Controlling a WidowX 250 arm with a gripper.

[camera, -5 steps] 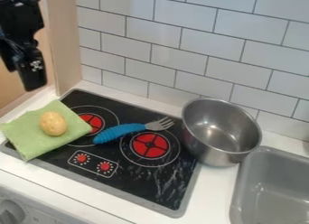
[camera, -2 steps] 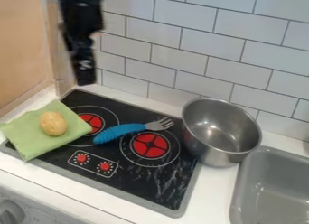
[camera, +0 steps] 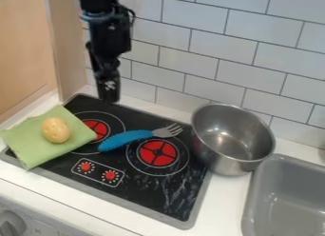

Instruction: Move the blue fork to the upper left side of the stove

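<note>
Prog. so far: approach only, I'd judge; the move proper hasn't been done. Blue fork point(camera: 126, 140) lies on the stove point(camera: 143, 185) approx. mid-cooktop, handle end by the L burner point(camera: 96, 127), tines pointing up-right twd the metal pot point(camera: 215, 159), head just above the R burner point(camera: 152, 159). Pincer point(camera: 109, 98) hangs above the stove's back edge, upper L, apart from the fork; can't tell if it's wide or narrow, but it hasn't got the fork. Left to do, prob. in this order: get over the handle, grip, lift, carry to the upper L part, set down, let go. Green cloth point(camera: 32, 152) w/ potato point(camera: 56, 130) on it takes up the L edge, so the drop spot prob. needs to be behind it, nr the back L corner. Vs. the earliest frame: pincer was far L, beyond the stove; it's since swung R, and vs. the 2nd frame it's a bit further R & lower. Fork, cloth, potato & pot: no change, same spots.
</note>
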